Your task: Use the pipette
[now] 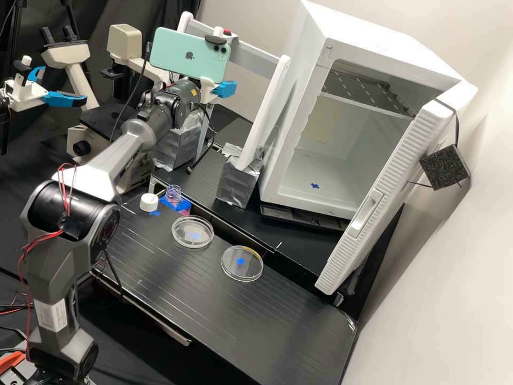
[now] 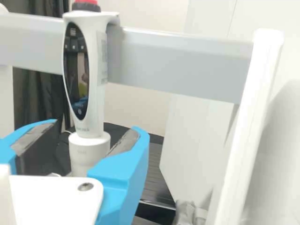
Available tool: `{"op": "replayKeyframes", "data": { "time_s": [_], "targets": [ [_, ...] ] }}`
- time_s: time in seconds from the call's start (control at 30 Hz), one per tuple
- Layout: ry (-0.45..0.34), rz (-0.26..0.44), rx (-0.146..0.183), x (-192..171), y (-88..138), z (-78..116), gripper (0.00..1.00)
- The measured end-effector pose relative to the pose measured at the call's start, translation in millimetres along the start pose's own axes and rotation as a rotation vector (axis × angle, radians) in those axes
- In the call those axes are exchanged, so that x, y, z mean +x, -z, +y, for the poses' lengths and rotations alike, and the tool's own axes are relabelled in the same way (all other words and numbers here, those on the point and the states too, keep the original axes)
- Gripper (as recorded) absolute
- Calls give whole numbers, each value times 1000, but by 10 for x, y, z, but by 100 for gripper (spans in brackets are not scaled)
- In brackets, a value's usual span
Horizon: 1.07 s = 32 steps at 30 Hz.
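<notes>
Black counter [image 1: 288, 331] runs below the high view's centre, a white cabinet [image 1: 347, 24] standing open at two o'clock. Taking that centre as the hub of the clock, the pipette [image 2: 99, 70] is just short of twelve, hung by its hook over a grey rail [image 2: 173, 58]. Its shell looks like hard, smooth plastic: light enough to lift easily, I would guess, but top-heavy and prone to twist if pinched off-centre. The display and buttons deserve no pressure, and the red top should be left alone. I would take hold of the pale collar [image 2: 86, 152] below the handle, squarely and moderately, then raise the hook clear of the rail before drawing away; pulling straight out could wrench it.

In the wrist view the pincer [image 2: 97, 125] stands wide, one blue finger to either side of the collar; whether either pad touches it, I cannot tell. The step appears to be lining up for the grasp.

Farther out, a mint-green phone [image 1: 187, 56] sits at eleven o'clock, above the wrist of the grey arm [image 1: 141, 128]. An uncapped bottle [image 1: 173, 197] of pink liquid waits at nine, its white cap [image 1: 149, 202] beside it. Two clear dishes lie flat, one [image 1: 193, 232] at eight, the other [image 1: 242, 263] near six.
</notes>
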Motion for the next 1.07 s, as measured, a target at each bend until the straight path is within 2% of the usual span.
{"op": "replayKeyframes", "data": {
  "time_s": [0.17,0.3,0.37,0.43,0.53,0.57,0.67,0.9,1.07],
  "targets": [
    [-28,19,-1,-215,-83,-77,100],
    [-66,151,7,-554,-92,-194,100],
    [-153,206,12,-739,-94,-216,100],
    [-282,207,25,-904,-165,-215,100],
    [-473,170,94,-1152,-372,-248,100],
    [-508,162,104,-1195,-434,-285,100],
    [-617,153,89,-1334,-660,-452,100],
    [-661,223,107,-1394,-1025,-788,100],
    [-609,213,126,-1379,-1253,-908,100]
  ]
}}
